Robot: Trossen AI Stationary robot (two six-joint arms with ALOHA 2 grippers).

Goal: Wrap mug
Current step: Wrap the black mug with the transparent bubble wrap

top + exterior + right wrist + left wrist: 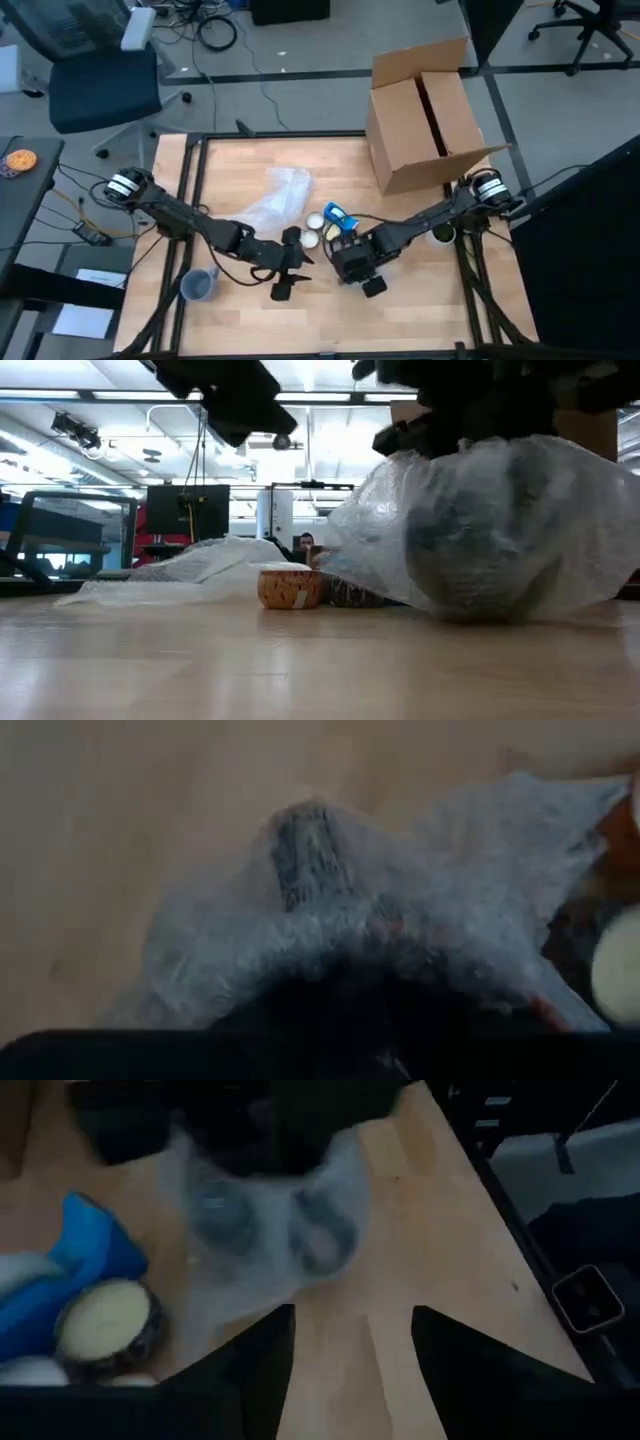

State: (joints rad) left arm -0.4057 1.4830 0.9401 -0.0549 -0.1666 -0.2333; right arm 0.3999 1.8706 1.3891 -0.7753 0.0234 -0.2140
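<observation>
The mug (470, 550), a dark form showing through translucent bubble wrap (560, 490), sits on the desk (420, 310) toward its middle-right, directly under the right gripper (355, 262). In the low view the bundle rests on the desk surface with the wrap bunched over its top, where the dark mass of that gripper bears down on it. The right wrist view shows the wrap gathered close in front of its fingers, but the fingers themselves are lost in shadow, so I cannot tell whether that gripper is clamped on the wrap or only pressing against it. The left gripper (290, 268) lies just beside the bundle on the left, low over bare desk; the left wrist view shows its fingers (250, 1370) spread moderately wide with nothing between them, and the wrapped mug lies straight ahead, a short reach beyond the fingertips. The bundle's long axis cannot be judged; it reads as a rounded lump. The right arm is the nearer, already in contact; the left is the free one, and in my judgement best placed to tuck or fold loose wrap inward toward the right gripper. Wrapping looks well advanced, the mug being mostly covered. Nearby stand a small candle tin (290, 588), a blue object (338, 215), a spare heap of plastic (280, 200), a grey cup (199, 286) and a cardboard box (425, 115).
</observation>
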